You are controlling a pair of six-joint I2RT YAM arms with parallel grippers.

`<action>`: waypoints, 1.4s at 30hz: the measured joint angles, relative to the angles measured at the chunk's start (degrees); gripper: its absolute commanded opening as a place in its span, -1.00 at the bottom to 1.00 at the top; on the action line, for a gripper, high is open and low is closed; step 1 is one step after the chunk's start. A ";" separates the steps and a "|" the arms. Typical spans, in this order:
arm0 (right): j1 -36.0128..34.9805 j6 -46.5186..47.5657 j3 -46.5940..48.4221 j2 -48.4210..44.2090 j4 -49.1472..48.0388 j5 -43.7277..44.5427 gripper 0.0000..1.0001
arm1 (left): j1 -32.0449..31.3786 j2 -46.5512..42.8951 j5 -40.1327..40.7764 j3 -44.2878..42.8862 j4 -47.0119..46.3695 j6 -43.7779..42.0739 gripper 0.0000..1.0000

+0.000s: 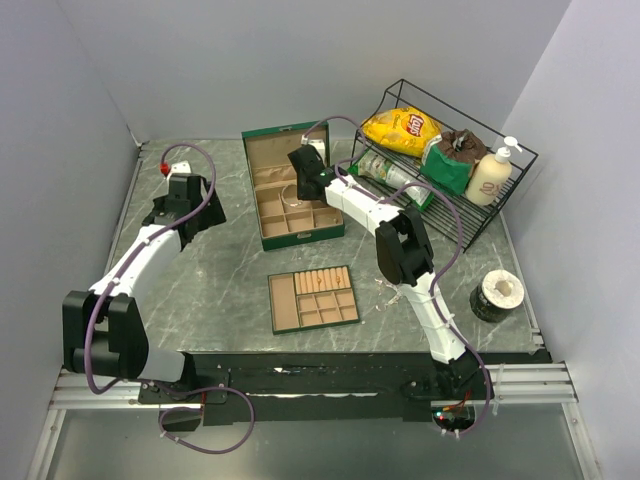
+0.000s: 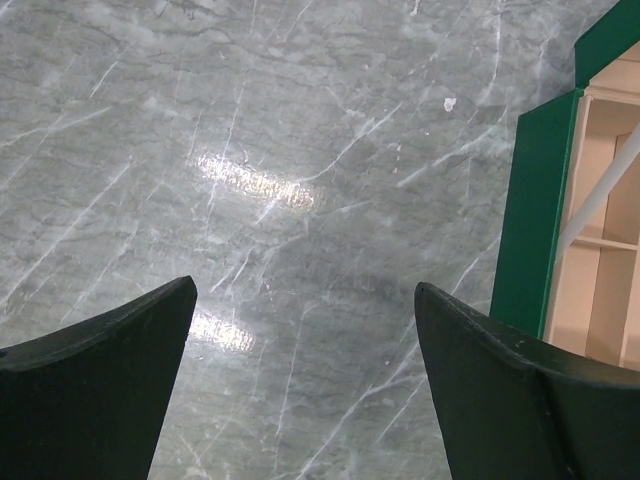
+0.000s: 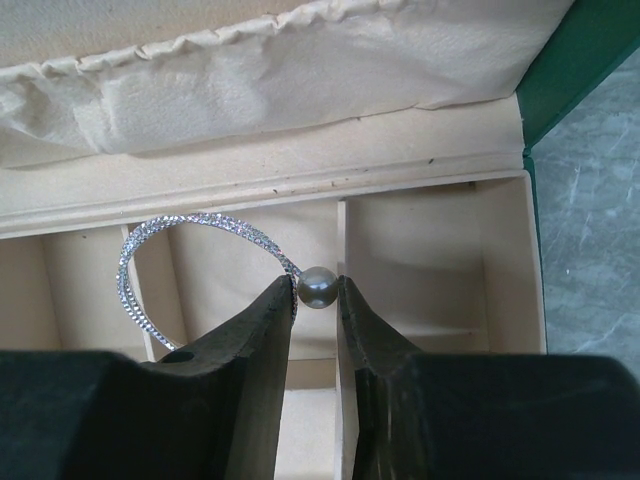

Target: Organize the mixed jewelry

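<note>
A sparkling silvery wire bangle (image 3: 135,250) with a grey pearl bead (image 3: 317,287) hangs over the tan compartments of the open green box (image 3: 560,60). My right gripper (image 3: 317,292) is shut on it, with the bead pinched between the fingertips. From above, this gripper (image 1: 298,190) reaches over the green box (image 1: 250,180). A few more tiny silvery pieces (image 1: 383,291) lie on the table beside the right arm. My left gripper (image 2: 305,290) stands wide open with nothing between its fingers, over bare marble just left of the box edge (image 2: 530,210); from above it (image 1: 205,213) is at the left.
A flat tan divided tray (image 1: 313,298) lies in front of the box. A black wire rack (image 1: 440,160) at the back right holds a yellow chips bag, a green bag and a pump bottle. A roll of tape (image 1: 497,295) sits near the right edge.
</note>
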State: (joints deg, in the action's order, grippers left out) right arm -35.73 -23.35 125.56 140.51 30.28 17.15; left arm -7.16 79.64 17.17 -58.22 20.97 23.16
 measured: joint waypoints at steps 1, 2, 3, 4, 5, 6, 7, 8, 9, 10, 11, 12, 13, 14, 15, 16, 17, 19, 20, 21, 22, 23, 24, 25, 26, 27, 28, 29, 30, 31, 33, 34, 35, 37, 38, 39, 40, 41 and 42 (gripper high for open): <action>-0.02 0.22 0.00 0.00 0.00 0.09 -0.42 | 0.00 0.04 0.00 0.00 0.00 0.00 0.93; -0.02 0.33 -0.04 0.00 -0.02 0.20 -0.44 | 0.00 0.13 -0.04 0.00 0.04 0.00 0.93; -0.04 0.50 -0.31 -0.02 -0.26 0.26 -0.44 | 0.00 0.15 -0.15 0.00 0.09 0.00 0.93; -0.11 0.68 -0.52 -0.04 -0.42 0.37 -0.44 | 0.00 0.15 -0.28 0.00 0.11 0.00 0.93; -0.15 0.83 -1.03 -0.09 -0.74 0.48 -0.44 | 0.00 0.15 -0.39 0.00 0.11 0.00 0.93; -0.24 0.96 -1.53 -0.13 -0.79 0.68 -0.43 | 0.00 0.15 -0.48 0.00 0.13 0.00 0.93; -0.28 1.16 -2.05 -0.13 -0.96 0.81 -0.43 | 0.00 0.24 -0.59 -0.02 0.13 0.00 0.93; -0.31 1.22 -2.25 -0.13 -1.38 0.79 -0.43 | 0.00 0.33 -0.66 -0.09 0.17 0.00 0.93; -0.42 1.42 -2.25 -0.13 -1.51 0.87 -0.43 | 0.00 0.55 -0.76 -0.24 0.31 0.00 0.93; -0.42 1.60 -2.25 -0.13 -1.51 0.96 -0.43 | 0.00 0.79 -0.81 -0.35 0.28 0.00 0.93; -0.42 1.79 -2.25 -0.13 -1.51 1.16 -0.43 | 0.00 0.92 -0.83 -0.42 0.35 0.00 0.93; -0.42 1.84 -2.25 -0.13 -1.51 1.25 -0.41 | 0.00 1.01 -0.81 -0.42 0.39 0.00 0.93; -0.44 1.90 -2.25 -0.13 -1.51 1.27 -0.39 | 0.00 1.01 -0.81 -0.42 0.52 0.00 0.93; -0.52 1.99 -2.25 -0.13 -1.51 1.27 -0.38 | 0.00 1.01 -0.81 -0.42 0.59 0.00 0.93; -0.52 2.05 -2.19 -0.13 -1.49 1.27 -0.34 | 0.00 1.01 -0.81 -0.42 0.68 -0.02 0.93; -0.52 2.08 -2.12 -0.13 -1.46 1.27 -0.31 | 0.00 1.01 -0.81 -0.42 0.76 -0.02 0.93; -0.52 2.16 -1.97 -0.13 -1.22 1.27 -0.27 | 0.00 1.01 -0.81 -0.42 0.85 -0.02 0.93; -0.52 2.23 -1.81 -0.13 -1.05 1.27 -0.18 | 0.00 1.01 -0.81 -0.42 0.87 -0.02 0.93; -0.52 2.27 -1.81 -0.13 -1.09 1.27 -0.15 | 0.00 1.03 -0.81 -0.42 0.90 -0.02 0.93; -0.52 2.36 -1.81 -0.13 -1.09 1.25 -0.14 | 0.00 1.09 -0.81 -0.42 0.92 -0.02 0.93; -0.52 2.45 -1.84 -0.13 -1.09 1.22 -0.11 | 0.00 1.16 -0.83 -0.42 0.92 -0.04 0.93; -0.61 2.49 -1.84 -0.13 -1.09 1.18 -0.07 | 0.00 1.22 -0.81 -0.42 0.94 -0.04 0.93; -0.66 2.60 -1.84 -0.13 -1.14 1.16 -0.06 | 0.00 1.33 -0.83 -0.42 0.94 -0.04 0.93; -0.66 2.71 -1.84 -0.13 -1.14 1.05 -0.04 | 0.00 1.42 -0.83 -0.42 0.96 -0.04 0.93; -0.66 2.86 -1.84 -0.15 -1.14 0.94 -0.01 | 0.00 1.53 -0.83 -0.44 0.96 -0.04 0.93; -0.68 3.06 -1.84 -0.17 -1.11 0.76 0.00 | 0.00 1.64 -0.83 -0.44 0.96 -0.04 0.93; -0.68 3.15 -1.84 -0.24 -1.11 0.68 0.01 | 0.00 1.66 -0.83 -0.44 0.98 -0.04 0.93; -0.68 3.32 -1.84 -0.48 -1.07 0.55 0.03 | 0.00 1.68 -0.83 -0.44 1.01 -0.04 0.93; -0.68 3.50 -1.90 -0.85 -0.94 0.42 0.04 | 0.00 1.68 -0.83 -0.44 0.98 -0.04 0.93; -0.70 3.56 -2.03 -1.40 -0.72 0.39 0.04 | 0.00 1.68 -0.83 -0.44 0.98 -0.04 0.93; -0.76 3.56 -3.41 -3.54 -0.79 0.39 0.06 | 0.00 1.68 -0.81 -0.44 1.01 -0.04 0.93; -0.79 3.54 -6.23 -6.36 -1.01 0.33 0.07 | 0.00 1.68 -0.81 -0.44 0.98 -0.04 0.93; -0.85 3.50 -8.63 -9.07 -0.98 0.35 0.08 | 0.00 1.68 -0.81 -0.44 0.98 -0.04 0.93; -0.90 3.08 -16.85 -17.16 -1.81 0.11 0.09 | 0.00 1.68 -0.81 -0.44 0.98 -0.02 0.93; -0.90 2.71 -22.32 -22.45 -2.80 -0.07 0.11 | 0.00 1.68 -0.79 -0.44 0.98 -0.04 0.93; -0.90 2.10 -27.32 -27.06 -3.69 -0.46 0.11 | 0.00 1.68 -0.79 -0.44 0.96 -0.02 0.93; -0.90 1.36 -33.59 -32.89 -4.57 -0.70 0.11 | 0.00 1.66 -0.76 -0.44 0.98 -0.02 0.93; -0.90 0.24 -39.93 -38.77 -5.75 -1.09 0.12 | 0.00 1.66 -0.72 -0.44 0.96 -0.02 0.93; -0.87 -0.94 -46.40 -44.61 -7.04 -2.05 0.12 | 0.00 1.64 -0.74 -0.44 0.94 -0.02 0.93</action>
State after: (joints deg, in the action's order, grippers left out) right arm -36.60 -24.29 79.15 95.90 23.24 15.09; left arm -7.16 81.28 16.43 -58.65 21.91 23.14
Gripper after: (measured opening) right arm 0.555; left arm 0.966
